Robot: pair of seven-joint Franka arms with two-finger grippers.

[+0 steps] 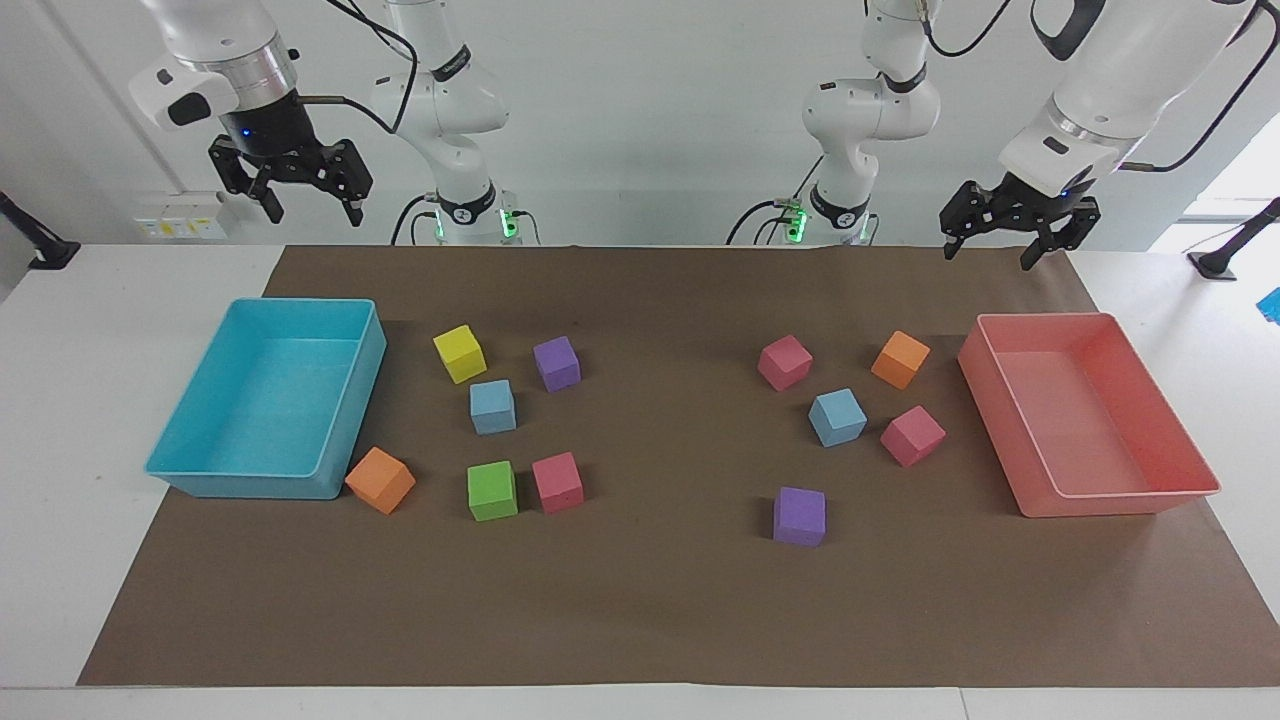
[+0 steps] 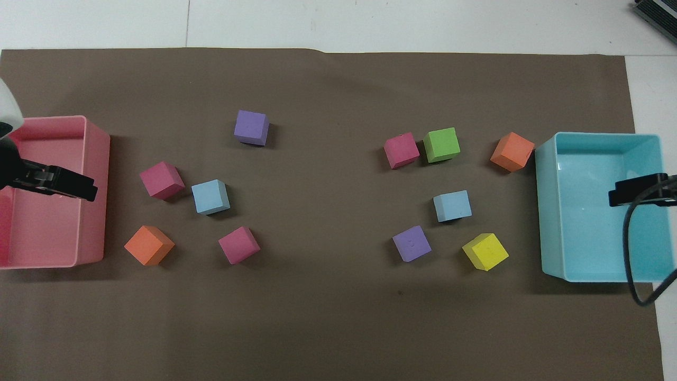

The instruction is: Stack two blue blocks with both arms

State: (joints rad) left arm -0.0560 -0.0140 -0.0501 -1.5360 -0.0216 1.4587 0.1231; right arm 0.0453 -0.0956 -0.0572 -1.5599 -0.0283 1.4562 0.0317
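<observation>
Two light blue blocks lie apart on the brown mat. One point(image 1: 493, 406) point(image 2: 453, 206) is toward the right arm's end, beside a yellow cube and a purple cube. The other point(image 1: 837, 417) point(image 2: 210, 197) is toward the left arm's end, between two pink cubes. My right gripper point(image 1: 312, 212) is open and empty, raised high over the turquoise tray's end of the table. My left gripper point(image 1: 988, 256) is open and empty, raised over the pink tray's end. Neither gripper is near a block.
A turquoise tray point(image 1: 372, 345) stands at the right arm's end and a pink tray point(image 1: 1000, 400) at the left arm's end. Yellow point(image 1: 459, 353), purple point(image 1: 556, 362) point(image 1: 799, 516), green point(image 1: 492, 490), pink point(image 1: 557, 482) and orange point(image 1: 380, 480) cubes lie around the blue blocks.
</observation>
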